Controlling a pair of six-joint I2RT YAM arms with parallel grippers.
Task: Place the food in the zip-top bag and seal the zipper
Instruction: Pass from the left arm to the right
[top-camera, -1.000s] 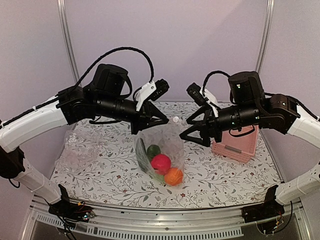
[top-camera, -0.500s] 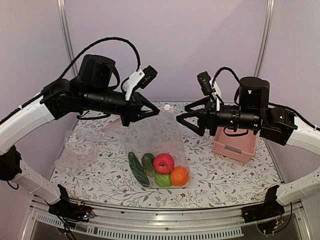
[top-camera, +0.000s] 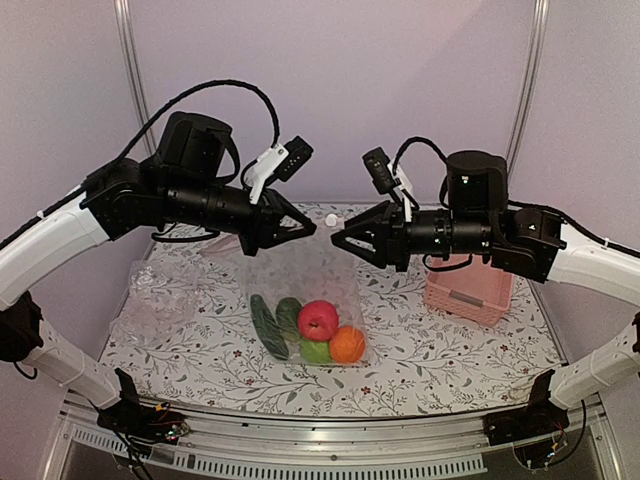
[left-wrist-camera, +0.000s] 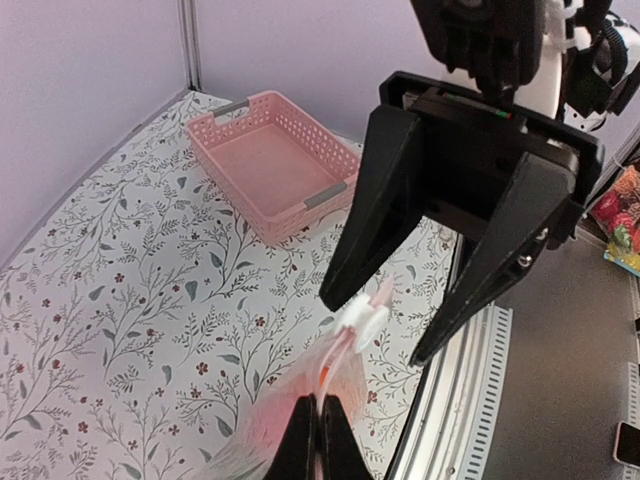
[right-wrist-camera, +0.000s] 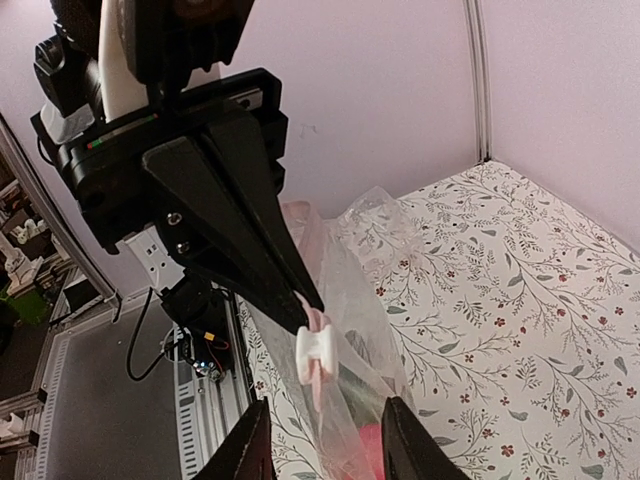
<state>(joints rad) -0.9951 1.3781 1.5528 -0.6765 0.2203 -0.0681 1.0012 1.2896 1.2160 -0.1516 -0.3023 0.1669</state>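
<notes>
Left fingers are pressed together on the top edge of the zip-top bag, holding it up around the middle of the overhead view. Right fingers are spread, one on each side of that same edge, right by the white slider (not pinching it, far as I can see). The food's all bunched in the bag's bottom, lower centre: cucumber, mango, red apple, green apple, orange. Pink basket sits right of frame on the floral counter.
</notes>
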